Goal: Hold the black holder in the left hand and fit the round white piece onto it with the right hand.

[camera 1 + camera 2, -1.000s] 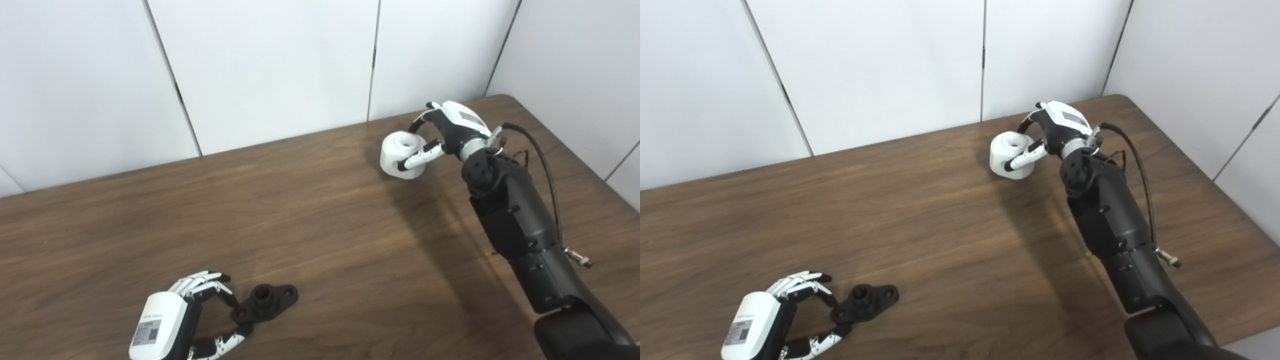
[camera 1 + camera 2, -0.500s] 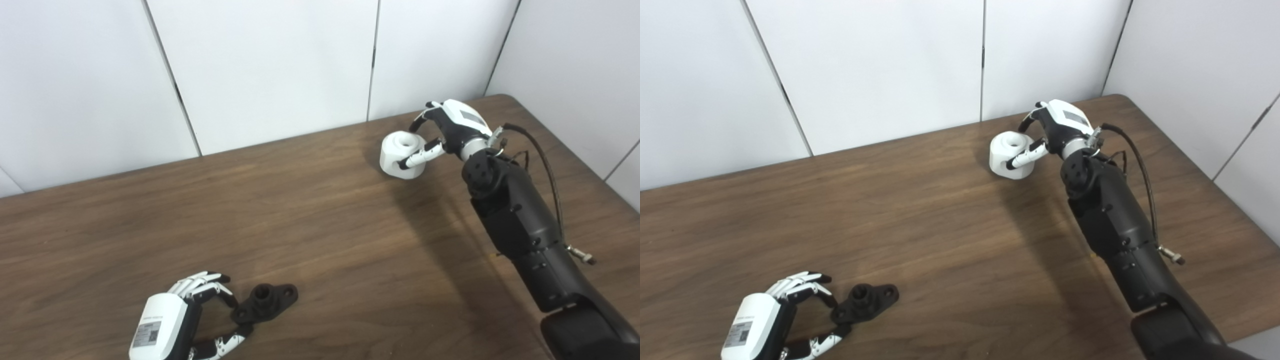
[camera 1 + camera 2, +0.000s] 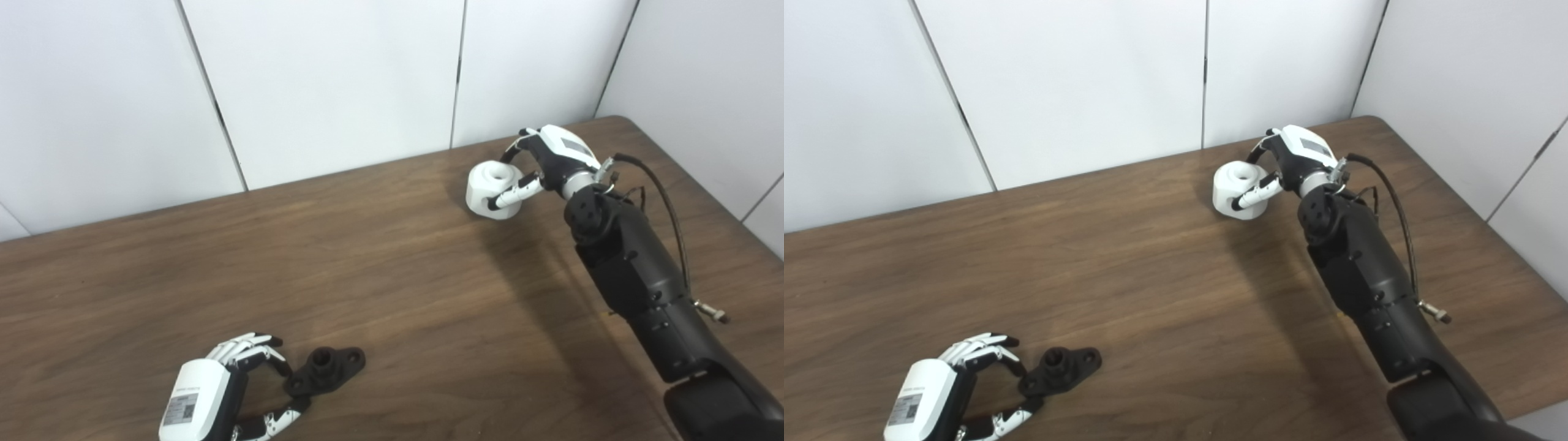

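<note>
A: Start your entry with the biggest item. What have you got?

B: You have the dark brown wood-grain table (image 3: 380, 269) filling most of both views, with white wall panels (image 3: 331, 79) behind its far edge.

A: Next, the arms?

B: Your right arm, black and jointed (image 3: 637, 275), reaches from the lower right corner toward the far right part of the table. The right robot hand (image 3: 545, 165) is curled round the round white piece with a hole in its top (image 3: 492, 187): fingers behind it, thumb across its front. You cannot tell from either view whether the piece rests on the table or is just clear of it.

A: And the left side?

B: Your left robot hand (image 3: 229, 383) sits near the front edge, white back facing up, fingers and thumb in a part-closed curl. It holds the black holder's near ear between finger and thumb.

A: Where is the holder?

B: The small black plastic holder with a raised centre socket and two flat ears (image 3: 324, 369) lies flat on the table just to the right of that hand. The thumb tip (image 3: 293, 409) touches its near ear. It is well apart from the white piece.
</note>
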Controlling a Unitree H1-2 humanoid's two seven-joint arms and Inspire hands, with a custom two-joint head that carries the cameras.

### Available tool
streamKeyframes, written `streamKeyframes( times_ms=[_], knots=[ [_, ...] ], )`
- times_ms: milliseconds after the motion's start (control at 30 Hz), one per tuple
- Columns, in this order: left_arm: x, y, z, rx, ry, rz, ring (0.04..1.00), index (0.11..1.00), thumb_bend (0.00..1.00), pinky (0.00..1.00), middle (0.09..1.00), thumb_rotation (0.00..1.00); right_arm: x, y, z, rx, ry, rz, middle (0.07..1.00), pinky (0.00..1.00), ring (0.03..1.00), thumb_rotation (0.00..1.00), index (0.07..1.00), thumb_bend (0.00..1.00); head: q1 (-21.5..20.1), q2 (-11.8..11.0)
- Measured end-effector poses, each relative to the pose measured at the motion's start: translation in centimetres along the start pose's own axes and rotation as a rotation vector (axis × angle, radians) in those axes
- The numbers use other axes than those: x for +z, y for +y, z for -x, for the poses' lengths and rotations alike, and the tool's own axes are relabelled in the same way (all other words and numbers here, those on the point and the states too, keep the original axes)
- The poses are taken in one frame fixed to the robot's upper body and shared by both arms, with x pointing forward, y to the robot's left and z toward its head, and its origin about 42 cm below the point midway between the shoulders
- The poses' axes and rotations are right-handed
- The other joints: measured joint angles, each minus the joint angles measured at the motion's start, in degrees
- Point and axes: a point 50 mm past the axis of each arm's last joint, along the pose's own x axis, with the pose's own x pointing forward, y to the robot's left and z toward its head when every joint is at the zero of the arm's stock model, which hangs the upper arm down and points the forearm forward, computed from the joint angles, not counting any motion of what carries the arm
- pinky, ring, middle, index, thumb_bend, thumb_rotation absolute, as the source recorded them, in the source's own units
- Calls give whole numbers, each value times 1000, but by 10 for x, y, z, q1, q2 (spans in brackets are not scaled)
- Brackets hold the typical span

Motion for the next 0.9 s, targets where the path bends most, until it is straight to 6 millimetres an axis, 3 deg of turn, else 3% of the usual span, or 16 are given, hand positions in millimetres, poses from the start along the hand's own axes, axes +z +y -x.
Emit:
streamKeyframes(
  times_ms=[367,567,633,667,900],
  knots=[
    [2,0,0,3,9,1,797,486,518,765,740,42,-1,2,-1,9,4,6,948,1000,1000,291,647,864,4,2],
    [2,0,0,3,9,0,796,486,518,767,738,42,-2,1,-1,-13,5,6,924,986,993,236,602,838,6,4],
    [2,0,0,3,9,0,798,486,518,771,741,42,-3,0,-2,-36,3,-1,904,980,978,164,513,591,7,4],
    [2,0,0,3,9,0,798,486,518,772,741,42,-4,0,-2,-46,3,-7,900,978,975,155,501,559,7,4],
    [2,0,0,3,9,-1,795,486,519,766,738,43,-6,1,-4,-108,-10,-20,860,950,946,138,486,523,8,4]
  ],
)
